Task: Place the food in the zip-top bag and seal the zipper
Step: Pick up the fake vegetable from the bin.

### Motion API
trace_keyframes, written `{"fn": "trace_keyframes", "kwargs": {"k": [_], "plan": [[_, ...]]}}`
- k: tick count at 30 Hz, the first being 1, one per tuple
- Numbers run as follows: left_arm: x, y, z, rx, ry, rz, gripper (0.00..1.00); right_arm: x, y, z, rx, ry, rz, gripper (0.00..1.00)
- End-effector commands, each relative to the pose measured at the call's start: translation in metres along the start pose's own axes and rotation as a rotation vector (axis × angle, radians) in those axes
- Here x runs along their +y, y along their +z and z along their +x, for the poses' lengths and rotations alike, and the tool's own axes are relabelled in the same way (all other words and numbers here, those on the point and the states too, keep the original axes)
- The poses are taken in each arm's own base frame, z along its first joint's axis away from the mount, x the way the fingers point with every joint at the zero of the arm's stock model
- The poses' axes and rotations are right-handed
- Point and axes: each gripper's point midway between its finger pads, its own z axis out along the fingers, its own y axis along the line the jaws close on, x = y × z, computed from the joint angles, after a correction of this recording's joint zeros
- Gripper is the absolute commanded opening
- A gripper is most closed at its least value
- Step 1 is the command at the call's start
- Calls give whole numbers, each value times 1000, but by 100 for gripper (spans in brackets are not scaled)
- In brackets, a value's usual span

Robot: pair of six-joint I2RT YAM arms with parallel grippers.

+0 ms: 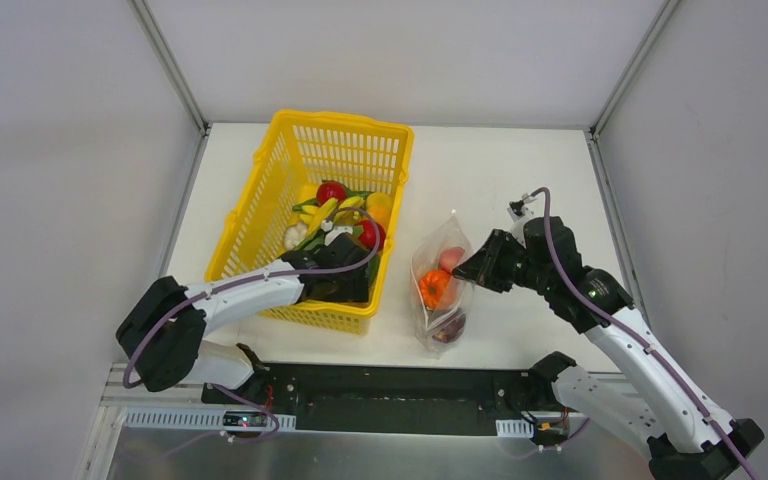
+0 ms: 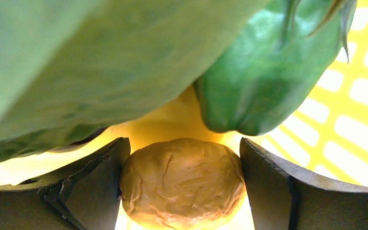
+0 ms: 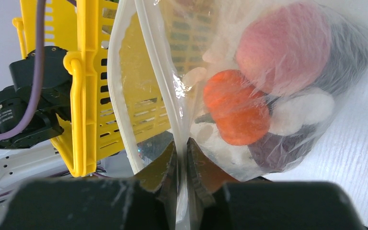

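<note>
The clear dotted zip-top bag (image 1: 442,318) stands on the table right of the yellow basket (image 1: 345,123). It holds an orange piece (image 3: 237,115), a pink-red one (image 3: 282,48) and a dark purple one (image 3: 278,151). My right gripper (image 3: 182,153) is shut on one wall of the bag's mouth, and the zipper strip (image 3: 117,96) of the other wall gapes open to the left. My left gripper (image 1: 348,280) is down inside the basket. Its fingers (image 2: 100,182) close against both sides of a tan rounded food piece (image 2: 182,184), under a green pepper (image 2: 268,72).
The basket still holds red, yellow and green food (image 1: 345,210). Its mesh wall (image 2: 354,120) is right behind the left fingers, and its near corner (image 3: 84,96) stands close to the bag's mouth. A large green piece (image 2: 91,62) fills the upper left wrist view.
</note>
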Motion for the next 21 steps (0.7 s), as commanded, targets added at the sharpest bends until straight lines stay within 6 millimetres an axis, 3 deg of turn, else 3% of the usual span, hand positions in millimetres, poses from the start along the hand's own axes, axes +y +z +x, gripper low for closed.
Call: {"fn": "trace_keyframes", "kwargs": {"k": [1, 13, 21], "plan": [[16, -27, -14, -66, 29, -54, 42, 2, 1, -4, -23, -6, -10, 13], [24, -73, -36, -176, 33, -14, 39, 4, 4, -4, -16, -1, -24, 13], [14, -110, -59, -275, 39, 91, 40, 7, 3, -4, -17, -3, -36, 13]]}}
